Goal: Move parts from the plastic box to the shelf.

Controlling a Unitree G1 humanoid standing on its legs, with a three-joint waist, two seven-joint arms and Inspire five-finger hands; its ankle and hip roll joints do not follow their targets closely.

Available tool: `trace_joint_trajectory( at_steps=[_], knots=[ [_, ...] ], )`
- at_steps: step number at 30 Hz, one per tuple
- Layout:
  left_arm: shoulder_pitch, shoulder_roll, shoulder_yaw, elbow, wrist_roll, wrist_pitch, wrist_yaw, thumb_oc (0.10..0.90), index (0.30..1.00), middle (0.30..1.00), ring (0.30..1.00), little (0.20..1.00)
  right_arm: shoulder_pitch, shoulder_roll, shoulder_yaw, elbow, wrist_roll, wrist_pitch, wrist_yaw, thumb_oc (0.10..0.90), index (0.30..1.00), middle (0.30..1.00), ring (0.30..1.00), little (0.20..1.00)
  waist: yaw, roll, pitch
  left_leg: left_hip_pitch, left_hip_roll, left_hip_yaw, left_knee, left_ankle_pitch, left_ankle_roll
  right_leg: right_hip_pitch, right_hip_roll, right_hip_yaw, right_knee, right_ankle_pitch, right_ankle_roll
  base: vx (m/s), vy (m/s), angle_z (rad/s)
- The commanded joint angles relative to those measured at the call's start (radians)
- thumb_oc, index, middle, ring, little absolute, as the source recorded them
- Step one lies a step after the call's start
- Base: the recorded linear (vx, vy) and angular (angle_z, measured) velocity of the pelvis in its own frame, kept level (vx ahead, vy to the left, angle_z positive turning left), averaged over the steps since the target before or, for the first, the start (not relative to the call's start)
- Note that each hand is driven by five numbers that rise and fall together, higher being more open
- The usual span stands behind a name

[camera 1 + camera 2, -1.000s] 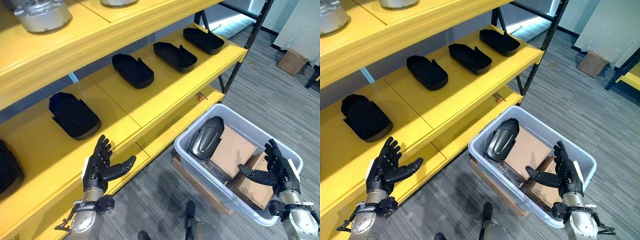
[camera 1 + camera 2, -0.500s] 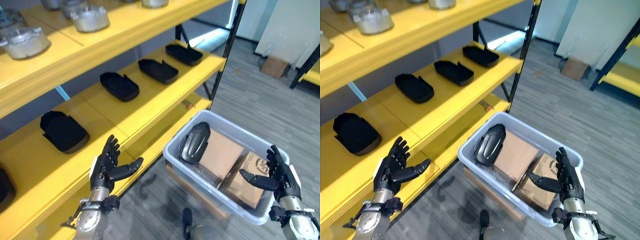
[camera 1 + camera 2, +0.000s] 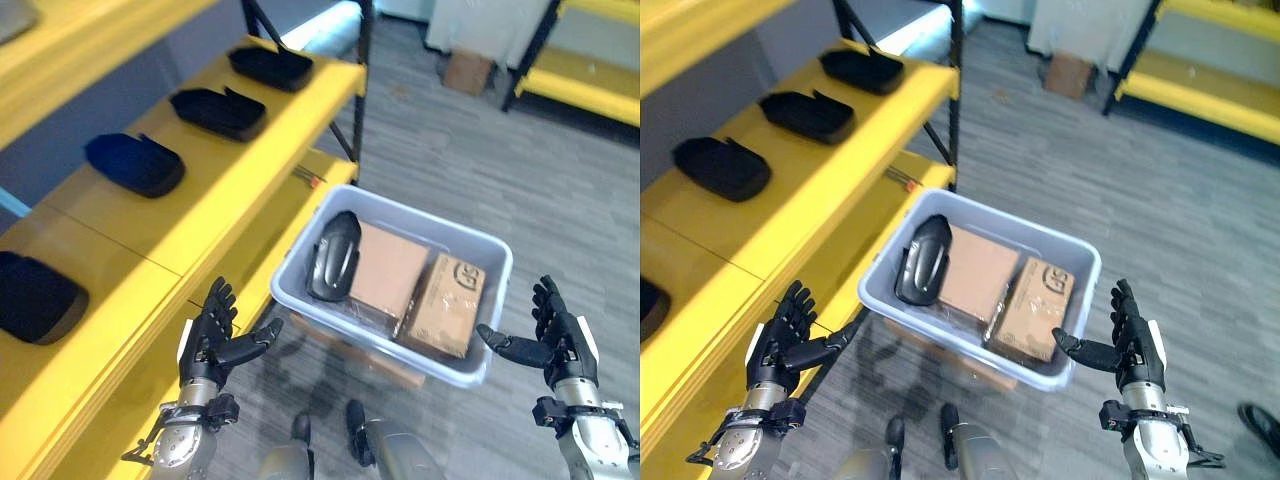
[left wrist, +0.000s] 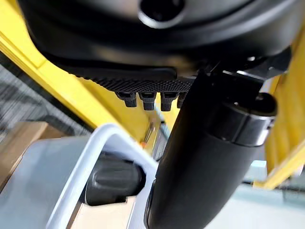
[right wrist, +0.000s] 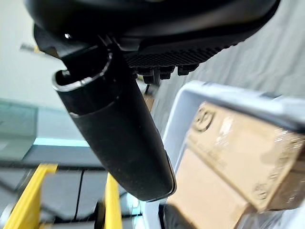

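On the grey plank floor (image 3: 480,170) below me sits the pale grey rectangular plastic box (image 3: 470,367), resting on a flat brown cardboard piece, with the yellow steel shelf (image 3: 200,190) just beside it on my left. Inside the box lie a dark grey moulded plastic part (image 3: 334,256) at the end nearest the shelf, a plain brown cardboard carton (image 3: 387,270) in the middle and a printed brown cardboard carton (image 3: 446,305) at the far end. Several black moulded trays (image 3: 133,164) lie in a row on the shelf's middle tier.

My left hand (image 3: 212,344) hovers low between the shelf edge and the box, fingers spread and straight, thumb pointing toward the box, holding nothing. My right hand (image 3: 556,344) hangs just outside the box's other end, likewise spread wide and empty, thumb aimed at the rim.

Nothing is lifted yet, so I judge the step in hand to be the turn to face the box. To then reach in well I should bring my left hand over the rim rather than against it and come down on the dark part's rounded back. Its curved, smooth shell could slip, so I'd wrap the fingers round its narrower sides. Then lift it clear of the wall before swinging toward a bare stretch of shelf, away from the trays.
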Motion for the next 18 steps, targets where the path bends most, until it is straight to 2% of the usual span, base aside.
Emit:
trace_joint_trajectory(
  at_steps=[1, 4, 8, 18],
  knots=[
    [-0.053, 0.019, 0.038, -0.117, 0.007, -0.127, 0.02, 0.9, 1.0, 1.0, 1.0, 1.0, -0.049, -0.045, -0.031, -0.082, -0.007, -0.09, -0.019, 0.9, 1.0, 1.0, 1.0, 1.0, -0.023, -0.003, -0.057, -0.049, 0.037, 0.045, -0.085, 0.119, -0.044, 0.228, -0.07, 0.003, -0.219, -0.055, 0.118, 0.1, 0.197, -0.42],
    [-0.05, 0.028, 0.033, -0.12, 0.004, -0.13, 0.023, 0.9, 1.0, 1.0, 1.0, 1.0, -0.049, -0.038, -0.024, -0.081, -0.003, -0.088, -0.021, 0.9, 1.0, 1.0, 1.0, 1.0, -0.026, -0.005, -0.066, -0.041, 0.041, 0.089, -0.097, 0.11, -0.041, 0.217, -0.083, 0.02, -0.231, -0.043, 0.129, 0.1, 0.157, -0.9],
    [-0.059, 0.05, 0.037, -0.128, -0.002, -0.132, 0.045, 0.9, 1.0, 1.0, 1.0, 1.0, -0.073, -0.037, 0.015, -0.081, -0.022, -0.079, -0.023, 0.9, 1.0, 1.0, 1.0, 1.0, -0.03, -0.022, -0.075, -0.032, 0.035, 0.162, -0.093, 0.064, -0.02, 0.198, -0.111, 0.074, -0.258, -0.016, 0.17, 0.1, 0.193, -0.66],
    [-0.083, 0.096, 0.019, -0.143, 0.015, -0.125, 0.042, 0.9, 1.0, 1.0, 1.0, 1.0, -0.089, -0.021, 0.038, -0.085, -0.026, -0.07, -0.027, 0.9, 1.0, 1.0, 1.0, 1.0, -0.031, -0.057, -0.09, -0.015, 0.031, 0.229, -0.063, -0.002, 0.009, 0.182, -0.127, 0.122, -0.26, 0.002, 0.211, 0.04, 0.102, -0.26]
  ],
)
